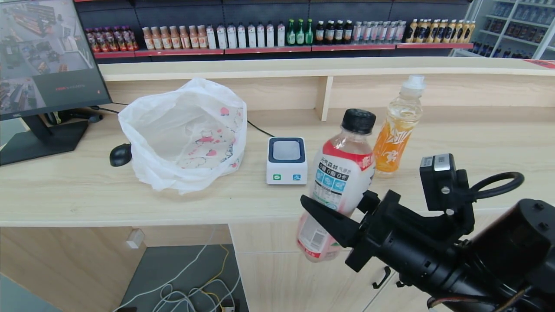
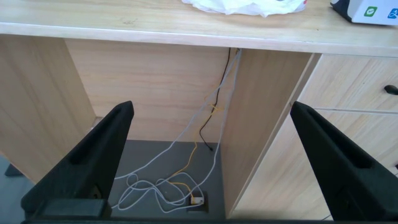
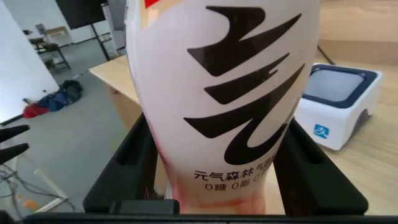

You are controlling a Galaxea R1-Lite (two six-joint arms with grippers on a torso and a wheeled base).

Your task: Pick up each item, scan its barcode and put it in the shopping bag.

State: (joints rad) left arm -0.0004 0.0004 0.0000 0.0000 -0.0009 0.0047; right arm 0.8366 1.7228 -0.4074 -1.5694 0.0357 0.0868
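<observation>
We see the right gripper (image 1: 336,206) with its fingers (image 1: 329,221) clenched around the lower body of the pink-label bottle (image 1: 342,173), one on each side of it. The bottle hangs tilted in the air at the near edge of the desk (image 1: 86,190), just to the right of the scanner (image 1: 286,160). Its black cap leans toward the back. The left gripper (image 2: 211,155) sits low, facing the opening under the desk, its fingers (image 2: 93,162) spread wide with nothing between them. We judge the scan not yet done. The barcode patch (image 1: 318,236) near the bottle's base faces us, while the scanner's window looks upward. If the wrist does not turn the patch down over that window, the scan could fail. The bottle is round and smooth and is gripped low, so we think a quick turn could let it slip or swing. The orange bottle (image 1: 396,134) stands on the desk close behind the held one, and we think a wide sweep of the arm might tip it. The shopping bag (image 1: 186,134) is soft with a slumped rim, so a drop near its edge could fold it or miss. We count two bottles, one scanner, one bag, one mouse (image 1: 120,154) and one monitor (image 1: 43,56).
</observation>
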